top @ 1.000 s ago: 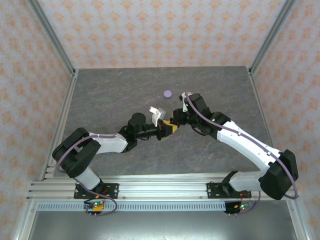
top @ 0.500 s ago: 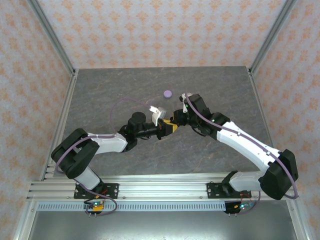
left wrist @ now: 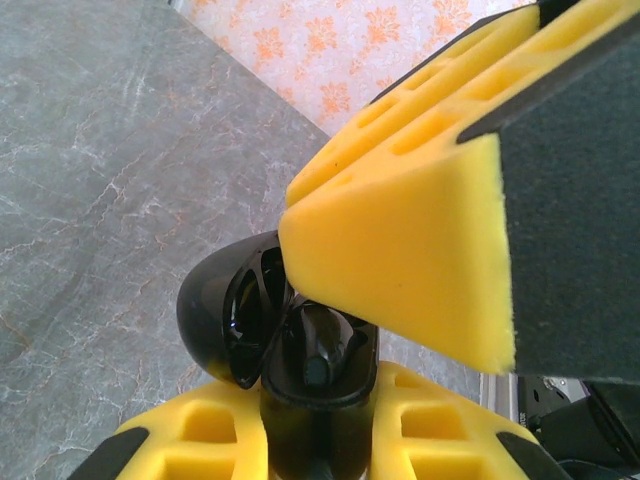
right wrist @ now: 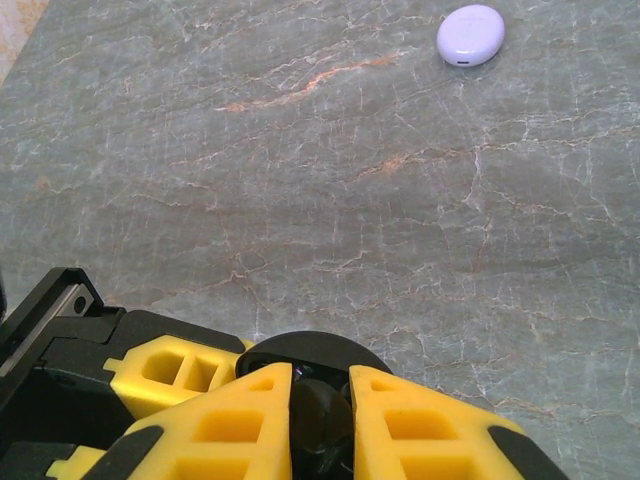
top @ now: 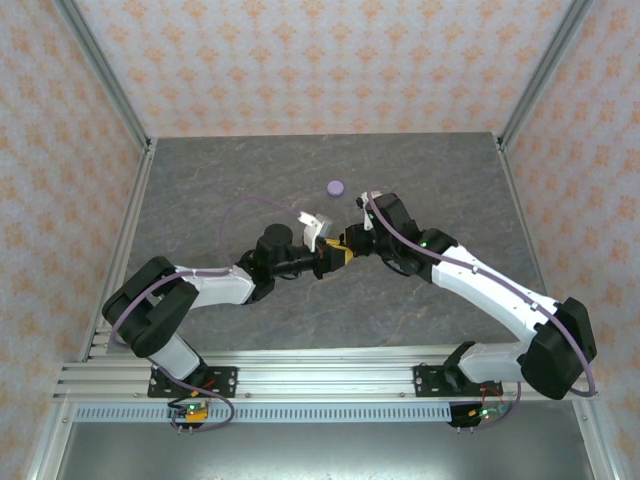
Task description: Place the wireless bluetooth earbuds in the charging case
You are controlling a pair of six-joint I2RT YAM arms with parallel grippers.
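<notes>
Centrally on the grey stone-patterned tabletop [top: 230,180], the two arms are seen meeting tip to tip. The black charging case [left wrist: 320,360] is pinched at its lower body by the left gripper [top: 335,258], whose yellow fingers [left wrist: 440,430] are pressed against both sides of it. The case is held open, with its rounded lid [left wrist: 215,320] swung out to one side of the base.

Directly over the open case the right gripper [right wrist: 320,420] is held, its jaws drawn close together on a small black piece – taken to be a black earbud [right wrist: 320,405]. One of its yellow fingers [left wrist: 400,240] is seen in the left wrist view lying just beside the case's rim, at the mouth of the base. Whether the earbud is already seated in the case's well cannot be told – the fingers cover it.

Well apart from the black case, toward the far wall, a closed lavender charging case [right wrist: 470,35] is left lying flat on the tabletop.
</notes>
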